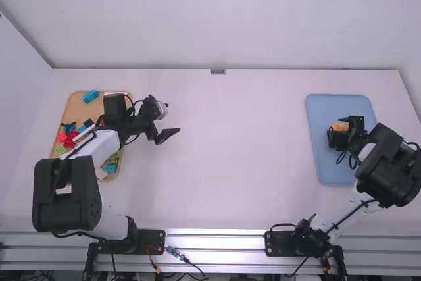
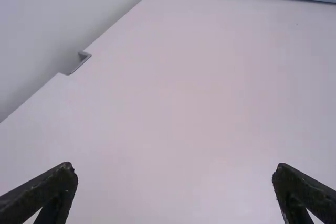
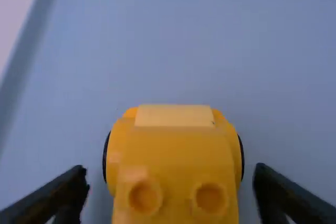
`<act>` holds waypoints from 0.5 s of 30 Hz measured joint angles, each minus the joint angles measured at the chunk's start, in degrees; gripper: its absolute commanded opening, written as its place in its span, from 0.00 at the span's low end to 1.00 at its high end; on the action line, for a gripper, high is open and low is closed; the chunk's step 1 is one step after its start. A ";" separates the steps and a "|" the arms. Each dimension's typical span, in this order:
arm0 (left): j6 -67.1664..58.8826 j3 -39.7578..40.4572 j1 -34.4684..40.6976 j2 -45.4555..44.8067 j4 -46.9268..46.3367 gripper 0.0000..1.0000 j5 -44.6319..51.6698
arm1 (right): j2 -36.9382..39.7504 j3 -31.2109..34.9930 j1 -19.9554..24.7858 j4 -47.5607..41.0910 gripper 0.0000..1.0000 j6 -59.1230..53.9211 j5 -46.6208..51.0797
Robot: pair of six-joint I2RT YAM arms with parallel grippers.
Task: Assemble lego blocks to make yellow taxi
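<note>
"How does the right pincer (image 1: 337, 137) stand?"

"Spread. In its wrist view one finger is on each side of the yellow car (image 3: 176, 150), with a gap left and right, so nothing is pinched."

"And the car itself?"

"On the blue tray (image 1: 323, 162), below that pincer. Its paler flat piece (image 3: 175, 115) and two round studs (image 3: 145, 196) show from above, with a dark wheel edge on each side. The left wrist view catches it far off, black tyres with white hubs."

"What about the left pincer (image 1: 173, 117)?"

"Also spread, wide, with only bare white tabletop (image 1: 237, 162) between its fingers in its wrist view. It hangs just beyond the inner edge of the wooden tray (image 1: 77, 105), and its arm crosses above that tray."

"So what lies under the arm?"

"Loose blocks. A blue block (image 1: 91, 97) sits near the tray's far end, red blocks (image 1: 69, 140) to the left of the arm, and a green block (image 1: 112, 160) near a light blue block (image 1: 111, 168) towards the near end. The arm hides part of the pile, so I can't count them."

"Anything farther out?"

"A small grey bracket (image 1: 218, 71) at the tabletop's far edge, against the white wall (image 1: 217, 18), and a metal rail (image 1: 217, 240) along the near side, between the two arm bases."
</note>
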State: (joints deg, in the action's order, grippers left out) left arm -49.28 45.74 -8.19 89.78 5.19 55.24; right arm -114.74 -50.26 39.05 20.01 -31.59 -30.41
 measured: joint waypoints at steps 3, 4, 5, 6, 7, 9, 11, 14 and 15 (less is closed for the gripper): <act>0.02 0.00 0.00 0.00 0.00 0.99 0.00 | 0.00 -0.35 0.00 -1.90 0.99 -0.13 0.22; 0.00 0.00 0.00 0.00 0.02 0.99 0.00 | 0.00 -0.59 0.00 -3.13 0.99 -0.04 0.35; 0.02 0.00 0.00 0.00 0.07 0.99 0.00 | 0.00 -0.92 0.02 -4.63 0.99 -0.11 0.42; 0.00 0.00 0.00 0.00 0.15 0.99 0.00 | 0.00 -1.18 0.00 -5.90 0.99 -0.09 0.48; 0.00 0.00 0.00 0.00 0.26 0.99 0.00 | 0.11 -1.99 0.00 -8.28 0.99 -0.24 0.31; 0.00 0.00 0.00 0.00 0.07 0.99 0.00 | 0.90 -4.02 -0.15 -14.03 0.99 -0.13 0.66; 0.00 0.00 -0.02 0.00 0.00 0.99 0.02 | 2.03 -5.38 -0.46 -19.52 0.99 0.42 1.40; 0.02 0.00 0.00 0.00 0.39 0.99 0.00 | 5.53 -8.09 -1.73 -29.22 0.99 4.02 5.11; 0.24 0.00 0.00 0.00 0.68 0.99 0.04 | 6.38 -8.87 -2.14 -31.21 0.99 5.01 6.34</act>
State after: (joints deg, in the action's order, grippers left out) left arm -49.04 45.74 -8.19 89.78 5.87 55.29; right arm -108.36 -59.13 36.91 -11.20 -26.59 -24.08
